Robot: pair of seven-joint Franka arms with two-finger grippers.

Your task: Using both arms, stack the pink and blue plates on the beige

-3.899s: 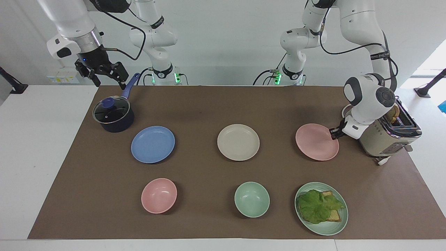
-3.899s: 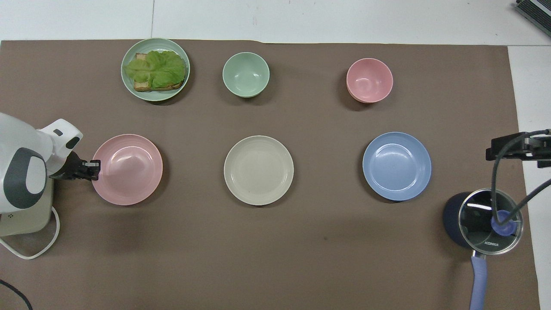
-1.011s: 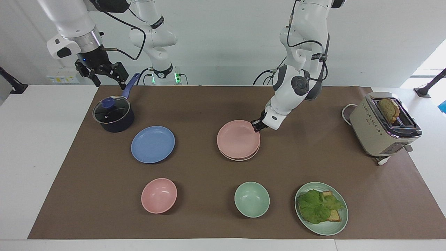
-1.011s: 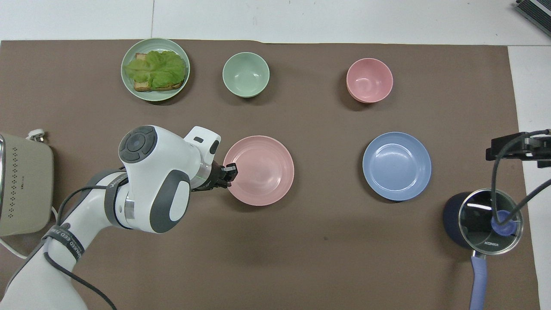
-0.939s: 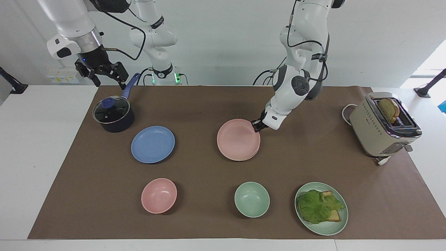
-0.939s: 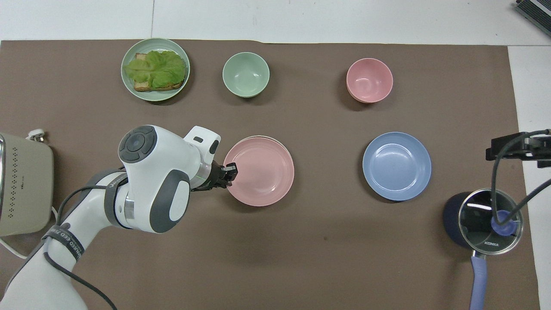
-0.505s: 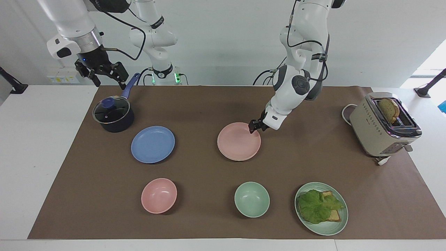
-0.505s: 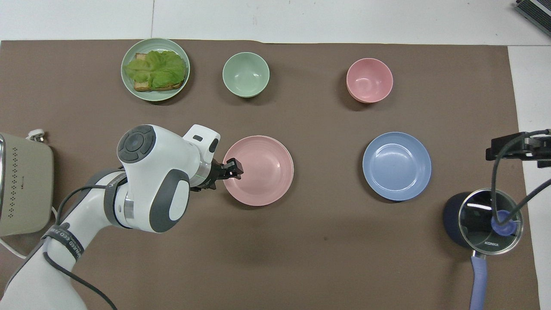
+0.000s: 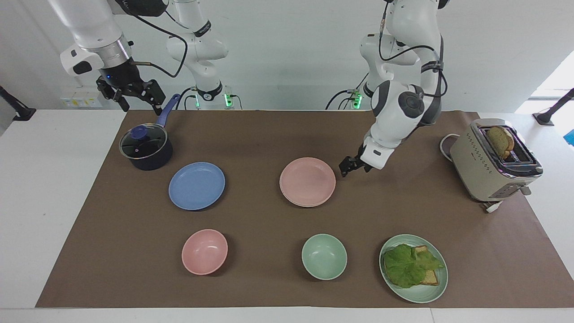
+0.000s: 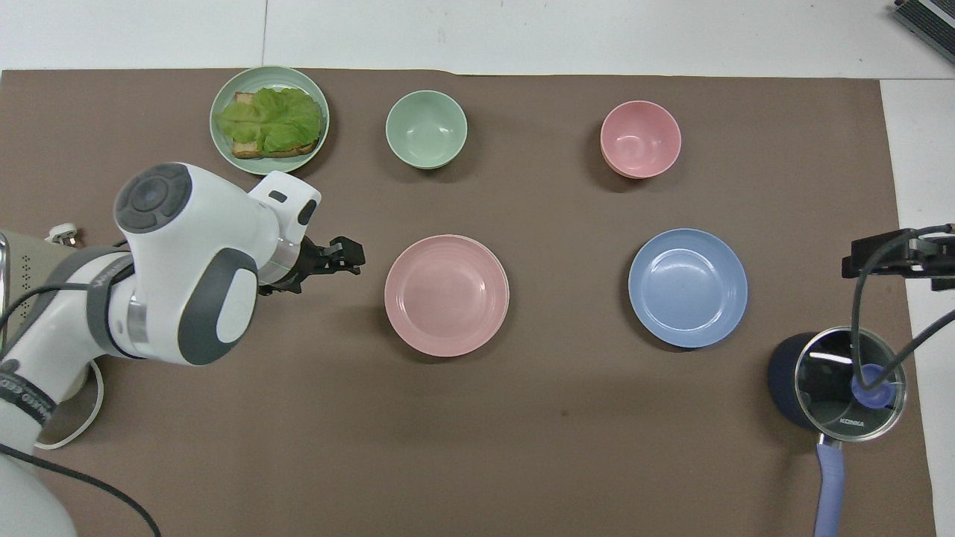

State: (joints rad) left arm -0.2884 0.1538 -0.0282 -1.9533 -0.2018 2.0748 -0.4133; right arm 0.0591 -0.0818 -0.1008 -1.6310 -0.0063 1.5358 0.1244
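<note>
So the beige one's basically buried

The round beige matte plate (image 9: pixel 308 204) is hidden under the round pastel pink plate (image 9: pixel 307 181), both flat mid-table. Medium blue round plate (image 9: pixel 197 185) sits at their 9 o'clock in the facing view. Left gripper (image 9: pixel 351 166) spread, empty; right gripper (image 9: pixel 134 96) spread over the dark lidded saucepan (image 9: pixel 146 150).

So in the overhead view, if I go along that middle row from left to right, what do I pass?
Toaster → left arm's fingers → pink plate, which lies on the beige plate → blue plate → lidded pot, a little nearer the robots.
</note>
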